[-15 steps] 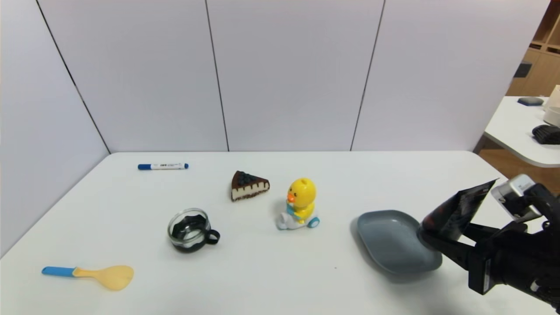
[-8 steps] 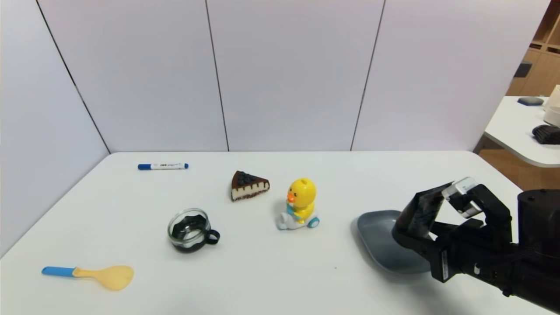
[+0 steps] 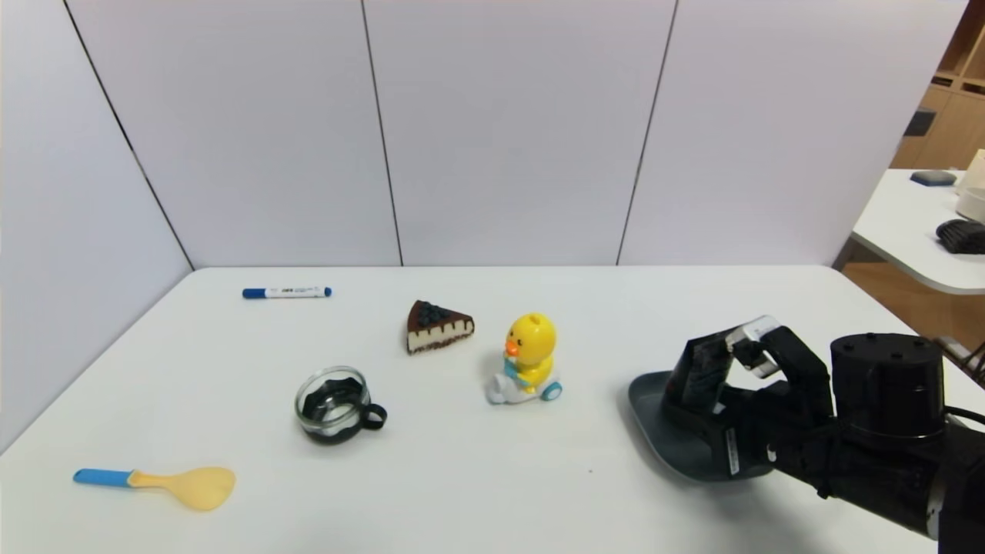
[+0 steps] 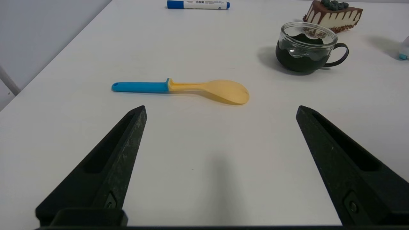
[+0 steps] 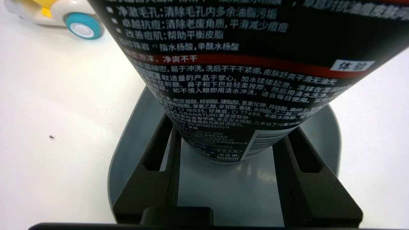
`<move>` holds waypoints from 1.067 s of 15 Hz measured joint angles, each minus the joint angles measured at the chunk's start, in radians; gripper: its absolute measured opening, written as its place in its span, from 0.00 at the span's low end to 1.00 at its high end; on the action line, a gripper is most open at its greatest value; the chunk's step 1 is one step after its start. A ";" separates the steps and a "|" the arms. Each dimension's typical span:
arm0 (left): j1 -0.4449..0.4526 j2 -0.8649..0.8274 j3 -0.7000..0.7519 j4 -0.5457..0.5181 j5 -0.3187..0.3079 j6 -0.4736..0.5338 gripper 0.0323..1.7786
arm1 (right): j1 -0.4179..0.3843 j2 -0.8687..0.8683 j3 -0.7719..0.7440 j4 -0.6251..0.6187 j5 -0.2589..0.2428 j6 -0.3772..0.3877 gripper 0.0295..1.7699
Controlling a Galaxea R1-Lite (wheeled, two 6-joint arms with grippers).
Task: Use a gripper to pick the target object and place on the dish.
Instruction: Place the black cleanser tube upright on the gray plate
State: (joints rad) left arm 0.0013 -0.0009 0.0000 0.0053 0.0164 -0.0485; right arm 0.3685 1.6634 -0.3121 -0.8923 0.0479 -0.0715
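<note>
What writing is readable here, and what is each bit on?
"100ml": on the black tube in the right claw.
"净爽不干": on the tube's red stripe.
"体验": on the tube's small white tag.
"CI 77499": in the tube's small print.
Much of the tube's remaining fine print is too small to read.
The marker has print, too small to read.

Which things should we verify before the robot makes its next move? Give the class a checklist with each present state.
1. Black tube gripped by the right tool: ok
2. Tube above the dish: ok
3. Tube touching the dish floor: cannot tell
4. Duck toy out of the dish: ok
5. Left tool away from the dish: ok
6. Tube released on the dish: not ok
</note>
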 joint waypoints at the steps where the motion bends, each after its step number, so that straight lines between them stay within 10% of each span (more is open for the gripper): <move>1: 0.000 0.000 0.000 0.000 0.000 0.000 0.95 | 0.000 0.014 -0.001 -0.003 -0.002 0.000 0.45; 16: 0.000 0.000 0.000 0.000 0.000 0.000 0.95 | -0.036 -0.099 0.043 0.029 -0.016 0.001 0.86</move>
State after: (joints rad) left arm 0.0013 -0.0009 0.0000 0.0057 0.0164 -0.0481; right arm 0.3323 1.5649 -0.2694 -0.8638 0.0317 -0.0700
